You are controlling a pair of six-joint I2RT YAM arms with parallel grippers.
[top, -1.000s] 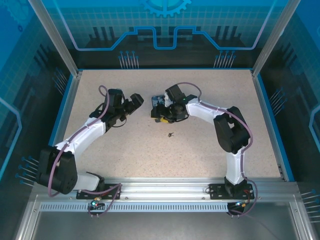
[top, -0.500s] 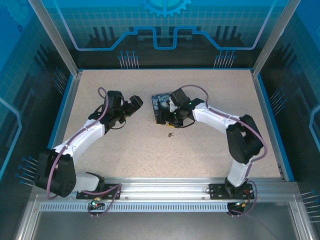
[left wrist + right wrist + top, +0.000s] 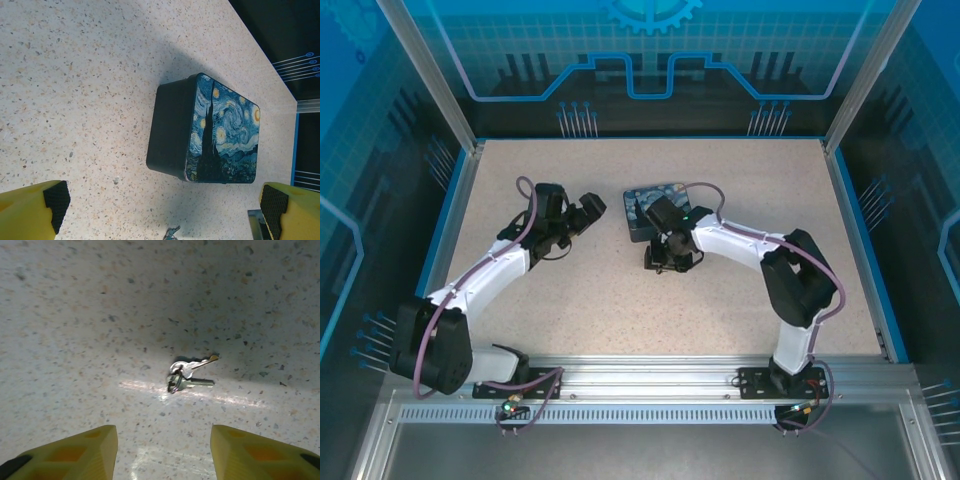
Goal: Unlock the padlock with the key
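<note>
— What can't you read in the right wrist view?
— The keys (image 3: 186,375) are too small for their teeth to show. The right pincer (image 3: 165,452) is cut off by the bottom edge, so I see just the tips.
— And from above?
— That pincer stands over part of the surface (image 3: 570,300), and its wrist covers the near right corner of the box (image 3: 642,205).
— The left wrist view?
— The left pincer (image 3: 162,210) is clipped at both bottom corners. A small dark scrap (image 3: 172,232) is cut by the bottom edge, and I cannot tell what it is.
</note>
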